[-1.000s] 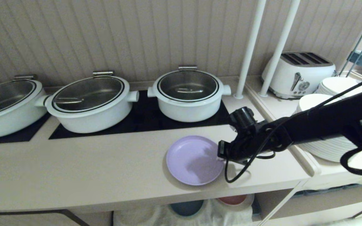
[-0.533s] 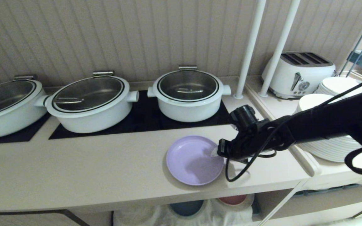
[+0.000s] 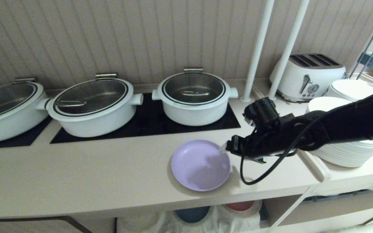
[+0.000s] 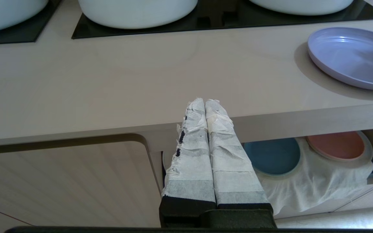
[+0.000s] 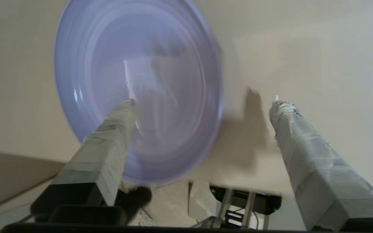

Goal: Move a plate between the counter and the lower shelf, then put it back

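The lilac plate (image 3: 196, 165) (image 4: 351, 55) (image 5: 134, 64) lies flat on the beige counter (image 3: 92, 174), near its front edge. My right gripper (image 3: 226, 149) (image 5: 204, 103) hovers open just above the plate's right rim. One finger is over the plate and the other over bare counter, with nothing between them. My left gripper (image 4: 206, 102) is shut and empty, held level in front of the counter and out of the head view. The lower shelf (image 4: 319, 181) under the counter is draped with a white cloth.
Three white pots (image 3: 193, 97) stand on black hob panels behind the plate. A toaster (image 3: 306, 76), two white poles (image 3: 254, 58) and stacks of white plates (image 3: 345, 149) fill the right side ledge. A blue plate (image 4: 272, 155) and a pink plate (image 4: 335, 145) lie on the shelf cloth.
My right gripper has opened and let go of the plate's right rim. It has risen and drawn slightly right. The plate stays where it was on the counter.
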